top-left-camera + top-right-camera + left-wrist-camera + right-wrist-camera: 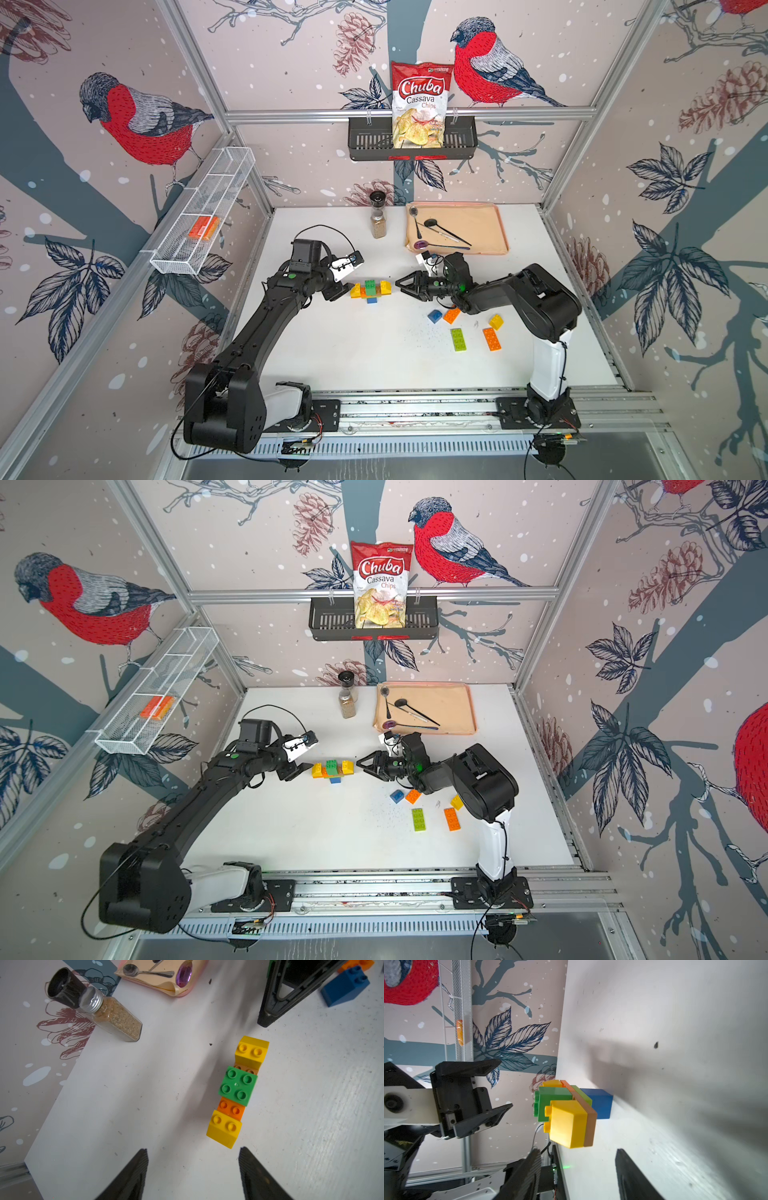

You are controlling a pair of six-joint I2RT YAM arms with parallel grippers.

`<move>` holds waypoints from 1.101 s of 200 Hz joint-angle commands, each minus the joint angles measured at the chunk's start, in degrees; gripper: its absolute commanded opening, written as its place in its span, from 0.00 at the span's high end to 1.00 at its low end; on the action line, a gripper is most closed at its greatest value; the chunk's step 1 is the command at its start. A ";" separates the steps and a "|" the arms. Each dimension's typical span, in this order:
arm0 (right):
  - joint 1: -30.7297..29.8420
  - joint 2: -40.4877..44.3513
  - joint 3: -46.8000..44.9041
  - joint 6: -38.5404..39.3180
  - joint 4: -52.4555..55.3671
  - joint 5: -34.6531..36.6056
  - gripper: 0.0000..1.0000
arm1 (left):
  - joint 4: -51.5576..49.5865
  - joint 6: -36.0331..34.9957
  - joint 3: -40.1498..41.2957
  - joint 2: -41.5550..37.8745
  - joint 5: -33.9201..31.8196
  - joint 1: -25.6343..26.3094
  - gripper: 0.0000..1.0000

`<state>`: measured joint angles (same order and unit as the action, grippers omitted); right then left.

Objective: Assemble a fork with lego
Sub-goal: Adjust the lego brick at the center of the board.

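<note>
Far left: a wire basket (pixel 216 183) hung on the side wall, with a smooth orange block (pixel 203 227) sitting in one compartment.

Left hand: the left hand (pixel 193 1149) had its fingers spread well apart with nothing between them. The tips sat just short of the lego's near yellow end, and I couldn't see any contact.

Lego: the lego build (pixel 370 289) stood mid-desk (pixel 332 353), right between the two hands. From above it ran yellow, orange, green, brown, yellow, studs up. A lime piece (pixel 582 1093) sat under that row, and a blue piece (pixel 599 1103) was at the very bottom, on the desk.

Behind the lego: a spice jar (pixel 378 226) stood upright near the desk's back edge, with something black right behind it.

Right hand: the right hand (pixel 578 1151) had its fingers apart too and gripped nothing. It pointed at the build's other yellow end, with a small gap.

Back wall: a chips bag (pixel 419 106) stood in a black basket (pixel 365 141) hung above the desk.

Tray: a peach tray (pixel 482 224) lay at the desk's back right, holding a metal spoon (pixel 414 212), a black spoon (pixel 430 223) and a purple spoon (pixel 420 245).

Loose lego: right of the build, by the right arm, a blue brick (pixel 434 316) lay just beside an orange brick (pixel 451 315). Next came a lime brick (pixel 458 339) lying flat, a long orange brick (pixel 491 338) and a yellow brick (pixel 496 321). All of these were well apart from the build.
</note>
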<state>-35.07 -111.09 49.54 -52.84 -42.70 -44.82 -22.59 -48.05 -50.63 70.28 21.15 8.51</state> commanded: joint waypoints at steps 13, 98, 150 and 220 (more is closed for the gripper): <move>-0.89 7.52 3.80 26.87 22.81 10.08 0.41 | 14.28 17.10 4.43 -3.68 -0.32 -1.28 0.20; -9.22 9.77 20.51 72.75 47.98 19.30 0.40 | 19.94 42.34 2.87 -4.03 -6.27 -4.68 0.16; -12.10 0.86 34.74 83.89 62.45 17.06 0.39 | 27.70 58.62 8.09 -4.91 -1.25 -8.82 0.15; -14.31 -8.71 46.36 85.05 69.04 18.99 0.40 | 31.81 63.41 14.39 -7.93 3.11 -13.78 0.15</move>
<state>-48.84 -117.80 93.32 30.33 22.11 -25.91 4.93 13.54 -37.41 62.81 21.96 -4.78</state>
